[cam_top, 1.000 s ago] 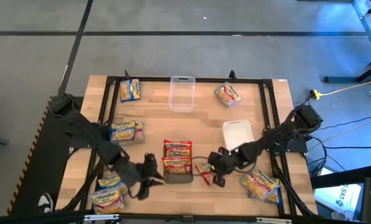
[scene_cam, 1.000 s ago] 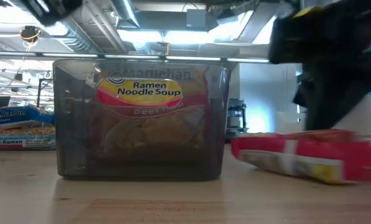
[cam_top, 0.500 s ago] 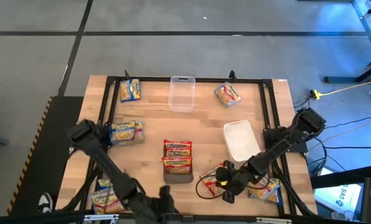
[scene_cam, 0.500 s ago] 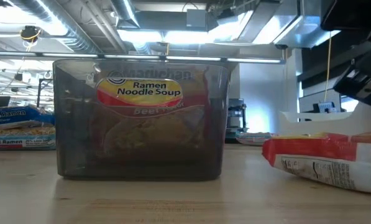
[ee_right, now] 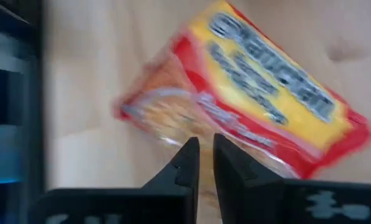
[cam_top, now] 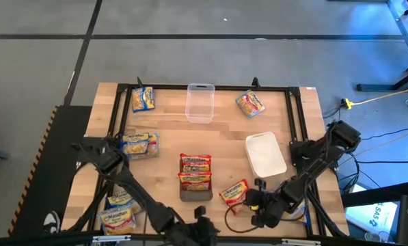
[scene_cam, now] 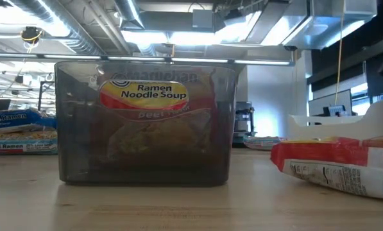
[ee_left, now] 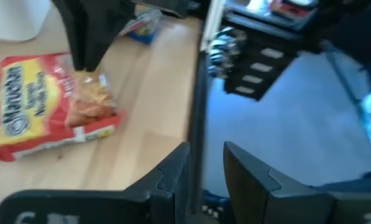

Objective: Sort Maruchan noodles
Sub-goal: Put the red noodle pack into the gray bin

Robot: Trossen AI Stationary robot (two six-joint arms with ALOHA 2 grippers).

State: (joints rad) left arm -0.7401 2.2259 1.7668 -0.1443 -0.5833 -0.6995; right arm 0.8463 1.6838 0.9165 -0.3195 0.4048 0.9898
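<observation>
- the red maruchan packet [cam_top: 234, 193] lies loose on the bench [cam_top: 224, 147] near the front edge, just right of the grey bin [cam_top: 196, 195] that already holds a red packet [scene_cam: 154, 96]; a careless sweep could knock it off
- right hand [cam_top: 258, 213] hangs just beside it, clenched on nothing; coming down like that it would only shove the packet
- left hand [cam_top: 202, 229] sits at the front edge, fingers part open and empty; both arms crowd here and might collide
- blue packets [cam_top: 139, 144] wait well apart on the left
</observation>
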